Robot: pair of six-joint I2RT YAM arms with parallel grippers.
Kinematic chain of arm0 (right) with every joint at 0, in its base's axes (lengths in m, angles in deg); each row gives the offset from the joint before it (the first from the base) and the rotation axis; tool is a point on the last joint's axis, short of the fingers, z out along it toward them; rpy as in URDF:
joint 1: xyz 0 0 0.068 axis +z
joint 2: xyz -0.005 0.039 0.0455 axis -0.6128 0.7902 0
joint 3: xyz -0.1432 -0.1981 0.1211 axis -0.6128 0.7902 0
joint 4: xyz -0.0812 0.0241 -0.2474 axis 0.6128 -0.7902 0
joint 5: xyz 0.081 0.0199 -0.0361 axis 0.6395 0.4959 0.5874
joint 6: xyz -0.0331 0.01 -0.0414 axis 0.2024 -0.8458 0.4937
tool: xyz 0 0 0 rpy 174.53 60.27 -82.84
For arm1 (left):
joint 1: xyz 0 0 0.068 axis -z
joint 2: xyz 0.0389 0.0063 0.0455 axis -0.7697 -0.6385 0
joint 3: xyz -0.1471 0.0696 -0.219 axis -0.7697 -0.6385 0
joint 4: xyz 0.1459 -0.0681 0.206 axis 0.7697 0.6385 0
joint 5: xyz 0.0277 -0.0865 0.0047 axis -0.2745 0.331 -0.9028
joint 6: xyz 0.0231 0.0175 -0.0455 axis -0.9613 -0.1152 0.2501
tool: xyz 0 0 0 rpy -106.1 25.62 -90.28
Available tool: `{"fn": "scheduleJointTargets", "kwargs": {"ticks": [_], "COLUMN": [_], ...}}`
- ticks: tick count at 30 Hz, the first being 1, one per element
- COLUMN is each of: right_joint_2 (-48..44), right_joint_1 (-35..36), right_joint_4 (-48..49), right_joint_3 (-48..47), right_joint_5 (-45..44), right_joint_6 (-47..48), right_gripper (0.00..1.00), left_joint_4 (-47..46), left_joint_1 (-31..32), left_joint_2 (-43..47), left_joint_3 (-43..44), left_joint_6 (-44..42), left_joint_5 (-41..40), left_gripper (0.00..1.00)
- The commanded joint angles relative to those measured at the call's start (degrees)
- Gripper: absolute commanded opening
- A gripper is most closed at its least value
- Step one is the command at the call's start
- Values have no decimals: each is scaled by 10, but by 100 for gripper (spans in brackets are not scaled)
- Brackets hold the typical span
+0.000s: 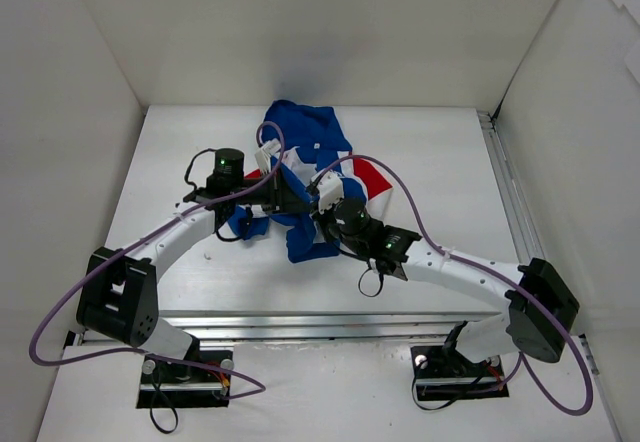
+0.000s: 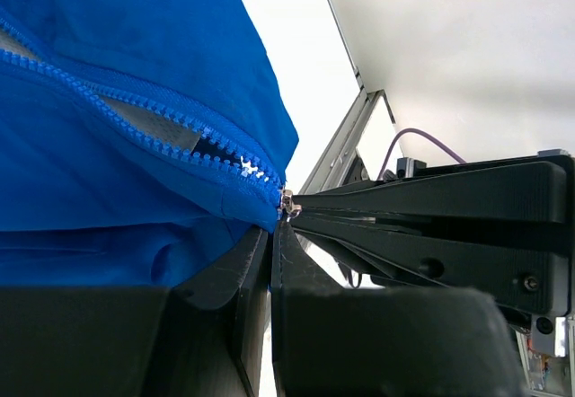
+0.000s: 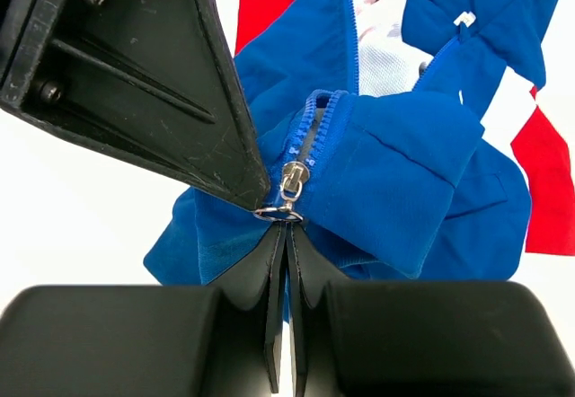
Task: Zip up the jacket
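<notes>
Jacket (image 1: 305,127): bunched just ahead of grip. Left gripper (image 2: 272,231): clamped on hem beside zip base. Right gripper (image 3: 285,231): pinching zipper pull (image 3: 289,184). Teeth (image 2: 235,165) beyond apart; nearly whole zip left.

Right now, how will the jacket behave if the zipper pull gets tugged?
Probably floppy: the jacket lies crumpled in folds. Likely light: it may drag after the zipper pull unless the left gripper pinching its edge holds.
</notes>
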Motion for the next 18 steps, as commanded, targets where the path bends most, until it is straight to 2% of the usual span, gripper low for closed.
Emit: {"fn": "scheduleJointTargets", "kwargs": {"ticks": [1, 6, 13, 18], "right_joint_2": [-34, -51, -72, -56], "right_joint_1": [4, 4, 3, 4], "right_joint_4": [26, 21, 2, -2], "right_joint_3": [-30, -23, -17, -15], "right_joint_5": [-11, -15, -16, -13], "right_joint_6": [1, -7, -27, -40], "right_gripper": [0, 3, 36, 43], "left_joint_4": [-39, -42, -51, -60], "left_joint_1": [-4, -4, -4, -4], "left_joint_2": [17, 19, 18, 23], "left_joint_3": [5, 5, 3, -2], "left_joint_6": [9, 13, 26, 34], "left_joint_5": [13, 11, 11, 9], "left_gripper": [0, 0, 0, 0]}}
